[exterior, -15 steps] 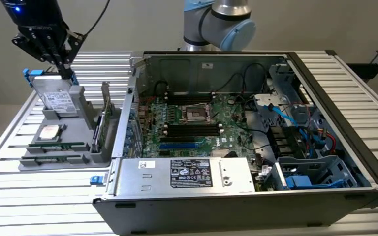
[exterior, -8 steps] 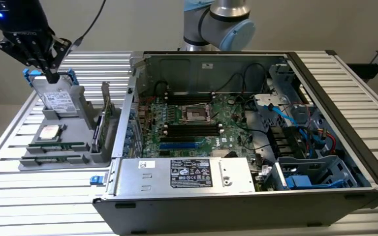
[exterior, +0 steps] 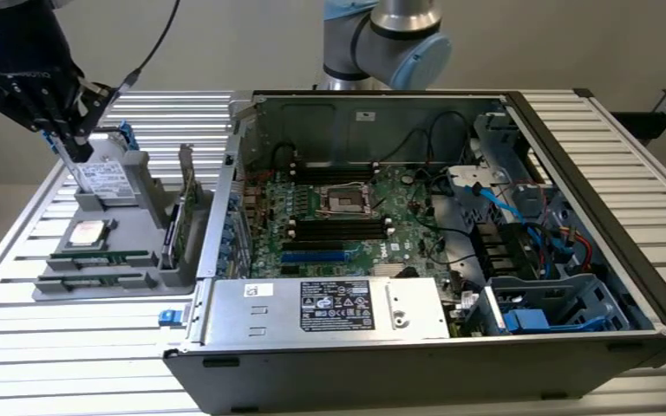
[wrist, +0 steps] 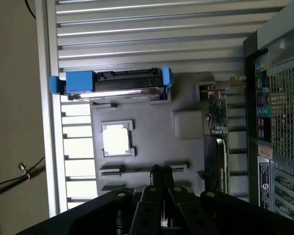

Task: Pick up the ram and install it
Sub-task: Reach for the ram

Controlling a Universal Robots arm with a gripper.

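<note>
Gripper (exterior: 77,161) clenched, empty. Ram (exterior: 101,258) lies at 6 o'clock in exterior view; descending shut may strike it.

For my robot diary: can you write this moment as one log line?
pincer: shut, empty | over gray tray | ram: in tray, not picked up

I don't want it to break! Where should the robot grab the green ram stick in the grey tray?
The ram stands on edge in a slot of the grey tray, so only its upper long edge is free. Probably best: come straight down from above and pinch its two flat faces near the middle.
</note>
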